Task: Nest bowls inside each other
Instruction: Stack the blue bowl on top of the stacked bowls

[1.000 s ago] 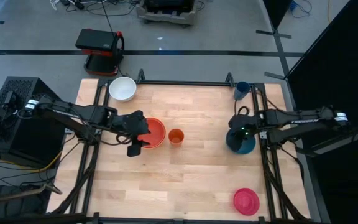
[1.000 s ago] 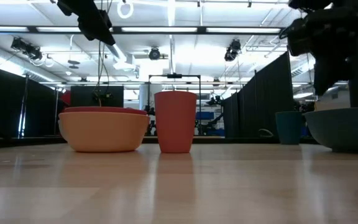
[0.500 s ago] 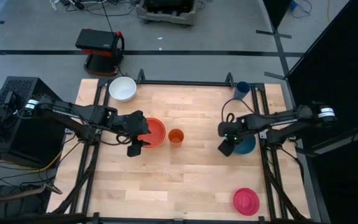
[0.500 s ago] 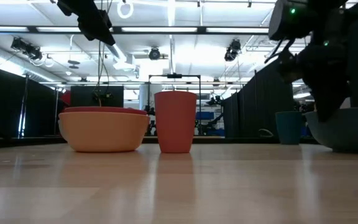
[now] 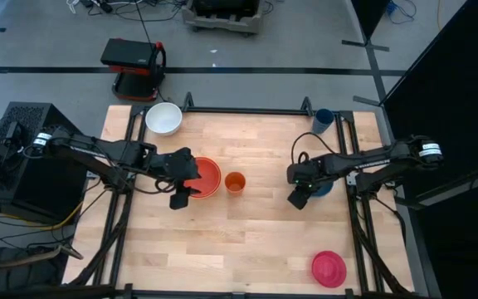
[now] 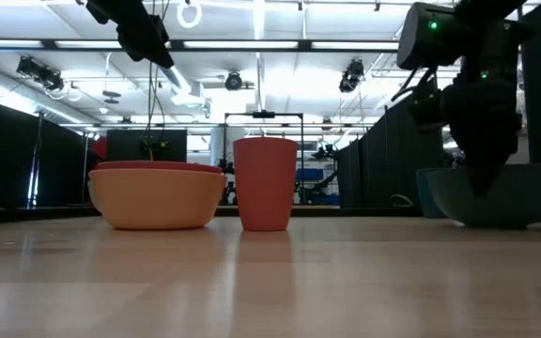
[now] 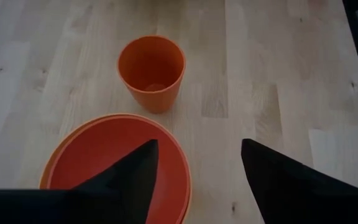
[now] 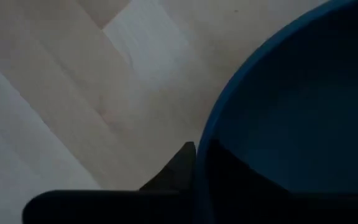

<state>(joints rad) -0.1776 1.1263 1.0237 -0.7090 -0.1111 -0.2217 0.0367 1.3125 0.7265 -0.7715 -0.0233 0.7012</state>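
The teal-blue bowl [image 5: 329,191] stands on the table at the right, largely under my right arm. My right gripper [image 5: 299,199] is shut on its left rim. A red bowl [image 5: 209,175] sits nested in an orange bowl [image 6: 156,197] left of centre. My left gripper [image 7: 197,180] hovers open above their near rim, touching nothing. A white bowl [image 5: 163,118] rests at the far left corner. A magenta-pink bowl [image 5: 329,268] stands upright at the near right. My right gripper pinches the teal-blue bowl's rim [image 8: 211,134] on the side toward the table's left. One finger [image 8: 178,167] is outside the wall and the other is inside, dark against the bowl. The fingers come from above, pointing down. The bowl's base rests on the table [image 6: 491,221].
A small orange cup [image 5: 236,183] stands upright just right of the red-and-orange stack. A dark-blue cup [image 5: 323,120] is at the far right corner. Bare wood lies between the orange cup and the teal-blue bowl and across the near half of the table [image 5: 247,249].
My right gripper has gone down and toward the table's left, from above the teal-blue bowl's middle to its left rim, tipped steeper and shut on that rim. The bowl has slid a little toward the table's left.
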